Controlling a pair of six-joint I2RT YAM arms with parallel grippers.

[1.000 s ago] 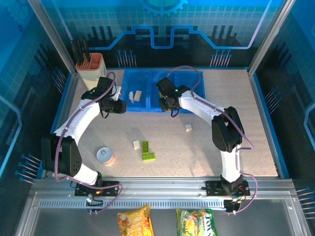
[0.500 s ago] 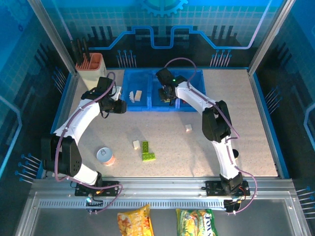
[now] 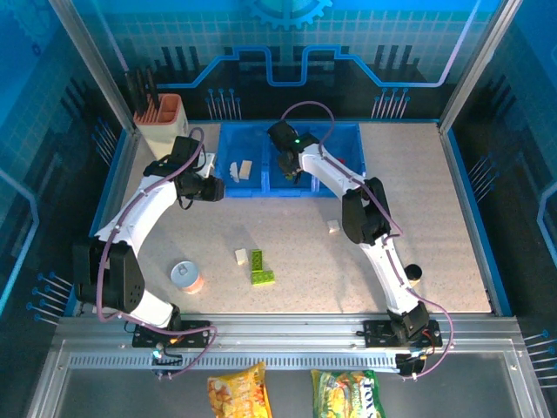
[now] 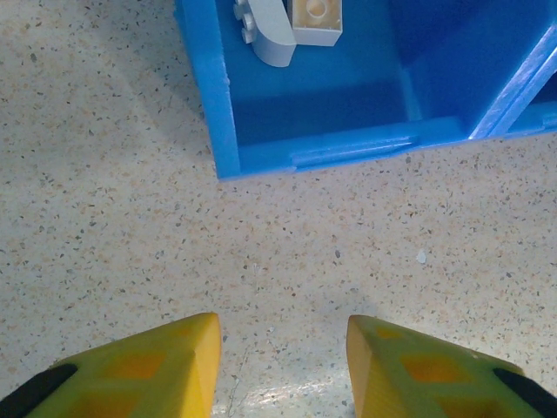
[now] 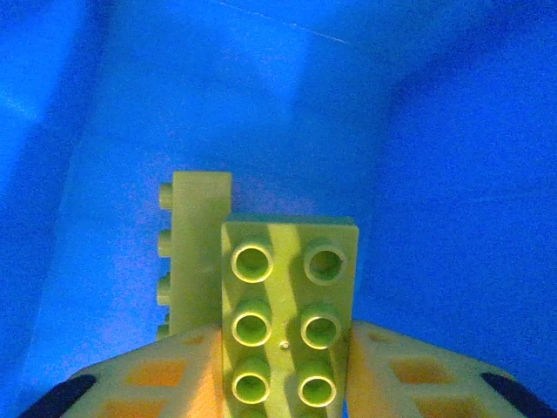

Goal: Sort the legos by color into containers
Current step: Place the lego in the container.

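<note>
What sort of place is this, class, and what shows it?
Probably a robot test cell: an aluminium frame encloses the table, a circuit-printed blue backdrop lines it, and the left arm and right arm bolt to a rail.

speckled table [image 3: 439, 222], blue-lit patterned walls [image 3: 174, 30]

White legos [image 4: 265, 39]: two, cut off by the top edge.
Lime brick [image 5: 285, 305]: we lose its lower end at the bottom edge.
Second lime brick [image 5: 198, 252]: partly hidden behind it.
</note>
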